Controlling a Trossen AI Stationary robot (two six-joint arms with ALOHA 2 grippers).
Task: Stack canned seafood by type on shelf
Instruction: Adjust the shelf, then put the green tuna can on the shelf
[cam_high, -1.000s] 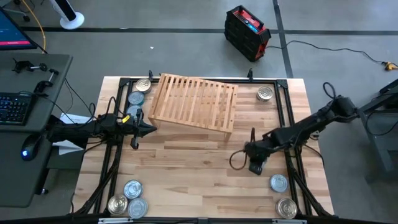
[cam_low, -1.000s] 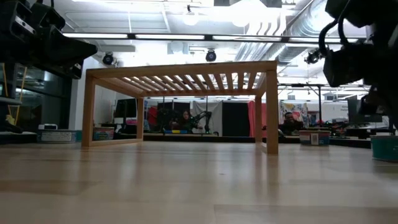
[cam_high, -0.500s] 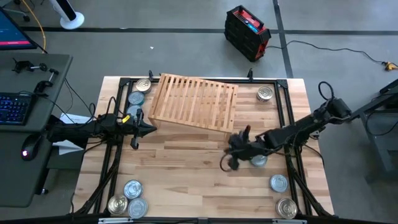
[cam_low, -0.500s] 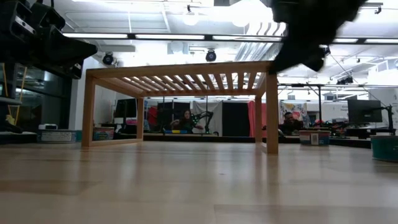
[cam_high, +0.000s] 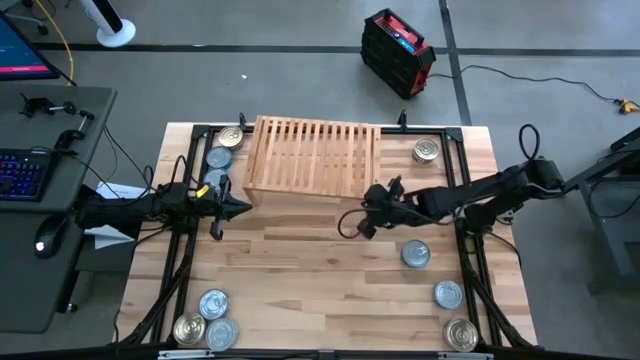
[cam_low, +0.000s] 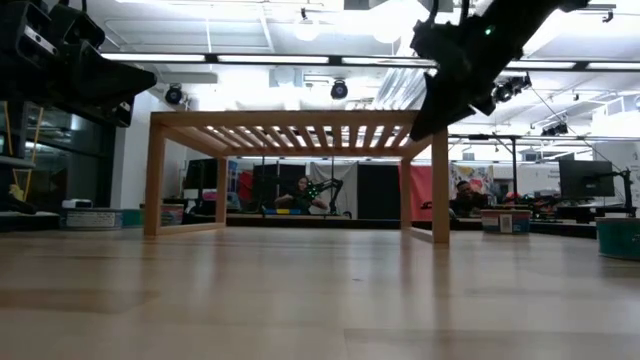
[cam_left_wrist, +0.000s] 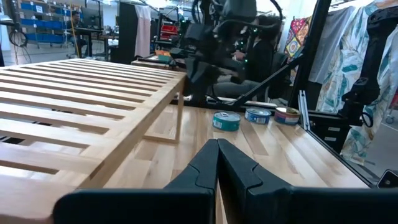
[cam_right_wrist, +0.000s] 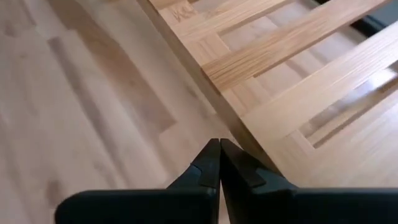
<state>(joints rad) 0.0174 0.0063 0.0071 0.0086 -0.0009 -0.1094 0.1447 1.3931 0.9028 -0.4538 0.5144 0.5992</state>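
Low light-wood slatted shelf sits at the far middle of the wooden tabletop, its long edges square to the tabletop edges. Right claw is at the shelf's near right corner, fingers pressed together, holding nothing; right wrist view puts the closed tips right at the shelf's edge rail, contact or a hair's gap, can't tell. Left claw waits just off the shelf's near left corner, fingers also pressed together per the left wrist view. Flat round metal tins are all off the shelf: three at the far left, three in the near left corner, one at the far right, three down the right side. Open room: the whole middle of the tabletop in front of the shelf is bare wood; the shelf top is bare too. High view alone gives the tin layout. Low view shows clear space under the shelf between its legs and the right arm hanging at its right end. Left wrist view shows the slat top side-on, plus three tins in a row beyond it and the right arm past the shelf's corner.
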